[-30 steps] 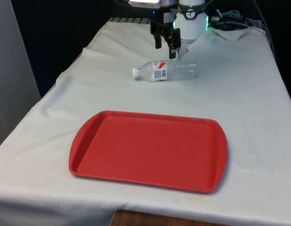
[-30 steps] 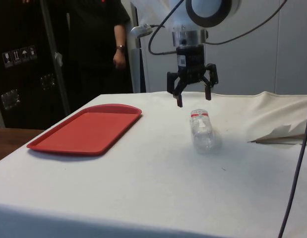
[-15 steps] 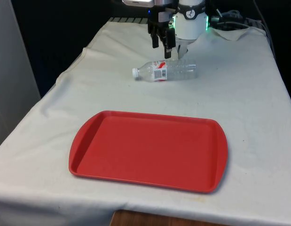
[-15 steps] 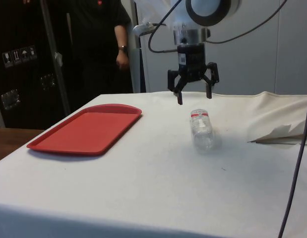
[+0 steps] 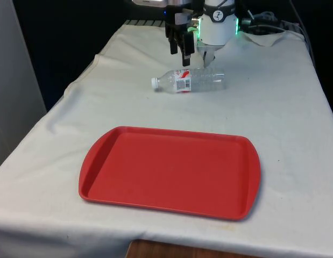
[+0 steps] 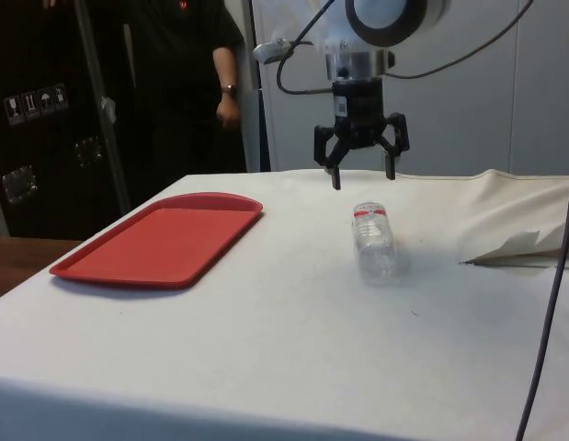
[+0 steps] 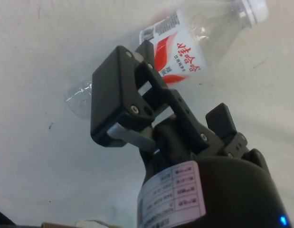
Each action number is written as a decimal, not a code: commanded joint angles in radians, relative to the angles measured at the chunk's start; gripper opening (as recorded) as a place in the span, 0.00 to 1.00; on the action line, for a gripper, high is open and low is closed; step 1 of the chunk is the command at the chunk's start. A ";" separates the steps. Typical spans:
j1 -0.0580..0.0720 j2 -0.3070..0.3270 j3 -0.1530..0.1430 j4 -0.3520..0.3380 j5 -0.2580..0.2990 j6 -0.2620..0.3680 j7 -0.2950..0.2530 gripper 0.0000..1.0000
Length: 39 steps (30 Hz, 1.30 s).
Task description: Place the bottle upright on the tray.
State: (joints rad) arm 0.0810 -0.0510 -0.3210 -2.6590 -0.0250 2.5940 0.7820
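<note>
The bottle point(image 5: 189, 80) lay on the counter point(image 5: 274, 113), looking empty, light and slippery. The hand point(image 6: 361, 177) hung spread above; grab its middle.

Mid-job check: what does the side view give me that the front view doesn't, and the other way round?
Side view alone: a person standing past the tray before the dark cabinets, and the air gap between the open claw and the bottle lying under it.
Front view alone: the bottle's white cap pointing to the front view's left, and the tray's whole outline.
Both: the bottle on its side on the cloth, apart from the bare red tray, with the claw above it.
</note>
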 commanded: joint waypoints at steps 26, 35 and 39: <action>0.005 0.010 -0.031 0.011 0.232 -0.032 -0.140 1.00; 0.004 0.072 -0.024 0.054 0.286 -0.059 -0.174 1.00; 0.002 0.098 -0.029 0.074 0.285 -0.066 -0.174 1.00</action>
State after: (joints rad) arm 0.0830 0.0470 -0.3500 -2.5850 0.2600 2.5280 0.6080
